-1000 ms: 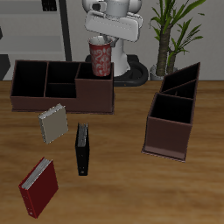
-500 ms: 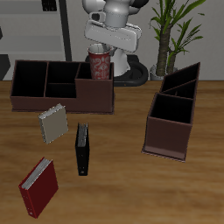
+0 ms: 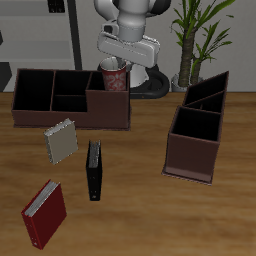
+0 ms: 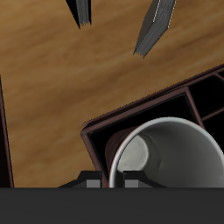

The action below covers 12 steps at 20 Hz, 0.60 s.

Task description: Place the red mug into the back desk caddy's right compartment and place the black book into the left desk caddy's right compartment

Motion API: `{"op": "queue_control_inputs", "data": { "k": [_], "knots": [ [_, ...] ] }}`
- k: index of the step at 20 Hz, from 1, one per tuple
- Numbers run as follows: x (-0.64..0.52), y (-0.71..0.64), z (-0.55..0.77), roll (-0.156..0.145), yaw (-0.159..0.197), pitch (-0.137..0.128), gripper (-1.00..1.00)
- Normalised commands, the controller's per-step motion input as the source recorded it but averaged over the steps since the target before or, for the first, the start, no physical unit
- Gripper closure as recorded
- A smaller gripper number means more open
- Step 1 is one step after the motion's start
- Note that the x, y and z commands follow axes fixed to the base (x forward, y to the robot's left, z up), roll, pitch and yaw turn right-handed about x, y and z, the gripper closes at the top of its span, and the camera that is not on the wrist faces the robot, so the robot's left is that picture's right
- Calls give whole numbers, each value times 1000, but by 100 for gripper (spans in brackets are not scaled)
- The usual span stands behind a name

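Observation:
The red mug (image 3: pixel 115 76) hangs from my gripper, partly lowered into the back desk caddy's (image 3: pixel 40 112) right compartment (image 3: pixel 106 103), the large end section. In the wrist view the mug's white inside (image 4: pixel 166 159) shows within the compartment's brown wall (image 4: pixel 103 124). My gripper (image 3: pixel 119 61) is at the mug's rim; its fingers (image 4: pixel 152 26) have the mug's wall between them (image 4: pixel 112 37). The black book (image 3: pixel 94 170) lies on the table in front of the back caddy. The left desk caddy (image 3: pixel 206 95) stands apart, its right compartment (image 3: pixel 192 152) nearest the front edge.
A grey-beige patterned book (image 3: pixel 61 142) lies beside the black book, just in front of the back caddy. A red book (image 3: pixel 44 212) lies near the table's front edge. A potted plant (image 3: pixel 196 30) stands behind the table beside my base.
The mug went down into the back caddy's right compartment. My gripper still holds it and has moved down with it.

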Motion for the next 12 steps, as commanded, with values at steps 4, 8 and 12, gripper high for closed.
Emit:
{"op": "queue_control_inputs", "data": {
  "k": [4, 8, 12],
  "knots": [
    [72, -30, 19, 34, -57, 54, -100],
    [65, -33, 101, -1, -2, -6, -100],
    [63, -27, 290, -16, 34, -36, -100]
  ]
}}
